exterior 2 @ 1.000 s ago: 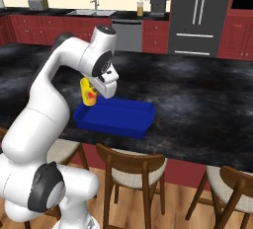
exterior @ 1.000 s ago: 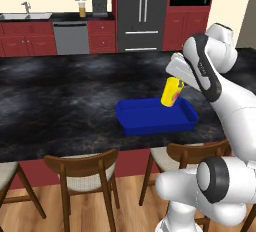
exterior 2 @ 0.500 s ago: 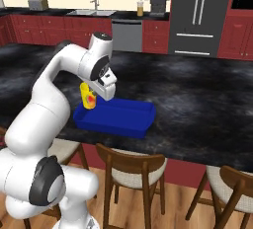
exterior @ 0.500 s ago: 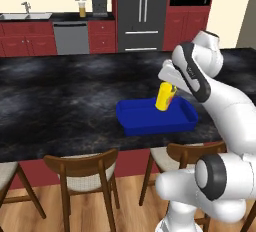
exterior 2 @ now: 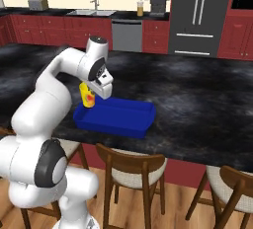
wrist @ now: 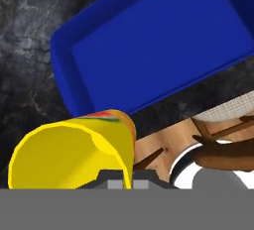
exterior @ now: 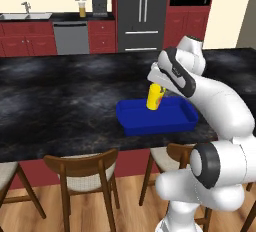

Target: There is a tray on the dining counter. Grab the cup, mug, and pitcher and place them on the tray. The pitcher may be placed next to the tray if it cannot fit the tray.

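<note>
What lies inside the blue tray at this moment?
The tray holds nothing; its blue floor shows bare. The yellow cup hangs over it in the shut gripper.

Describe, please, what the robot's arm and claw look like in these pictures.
The arm is made of smooth, glossy white rounded segments, joined by dark grey to black round joints with a thin pale ring around them. No loose cables are visible. The claw sits on a boxy white hand with a dark panel on its face; its small dark fingers are mostly hidden.
</note>
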Available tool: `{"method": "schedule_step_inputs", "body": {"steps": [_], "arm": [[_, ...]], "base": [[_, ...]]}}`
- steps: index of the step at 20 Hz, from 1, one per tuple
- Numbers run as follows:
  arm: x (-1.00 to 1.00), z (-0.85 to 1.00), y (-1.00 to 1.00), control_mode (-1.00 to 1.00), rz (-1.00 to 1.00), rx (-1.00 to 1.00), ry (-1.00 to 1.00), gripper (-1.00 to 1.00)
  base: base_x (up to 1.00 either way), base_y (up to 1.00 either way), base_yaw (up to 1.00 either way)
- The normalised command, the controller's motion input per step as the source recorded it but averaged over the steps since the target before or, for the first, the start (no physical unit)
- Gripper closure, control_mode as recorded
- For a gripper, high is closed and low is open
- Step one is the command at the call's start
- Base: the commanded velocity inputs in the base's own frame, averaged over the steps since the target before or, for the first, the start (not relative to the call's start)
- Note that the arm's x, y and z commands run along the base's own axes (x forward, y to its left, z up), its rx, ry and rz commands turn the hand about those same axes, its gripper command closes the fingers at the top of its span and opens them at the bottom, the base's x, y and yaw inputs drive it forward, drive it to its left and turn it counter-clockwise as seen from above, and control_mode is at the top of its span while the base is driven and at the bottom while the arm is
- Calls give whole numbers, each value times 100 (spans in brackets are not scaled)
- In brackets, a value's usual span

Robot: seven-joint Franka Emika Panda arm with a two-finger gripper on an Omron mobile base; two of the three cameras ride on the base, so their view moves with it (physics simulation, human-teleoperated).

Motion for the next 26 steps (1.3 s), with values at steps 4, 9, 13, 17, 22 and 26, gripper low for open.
{"method": "schedule_step_inputs", "body": {"steps": [4,9,13,17,22,26], "arm": [[45,-14,13,-100,0,0,3,100],[41,-22,8,-100,1,0,1,100],[45,-25,7,-100,1,0,0,100],[45,-29,10,-100,1,0,0,100],[40,-32,14,-100,0,-1,0,100],[41,-33,8,-100,1,0,0,100]], "base": [[0,0,0],[0,0,0],[0,0,0],[0,0,0],[0,0,0],[0,0,0]]}}
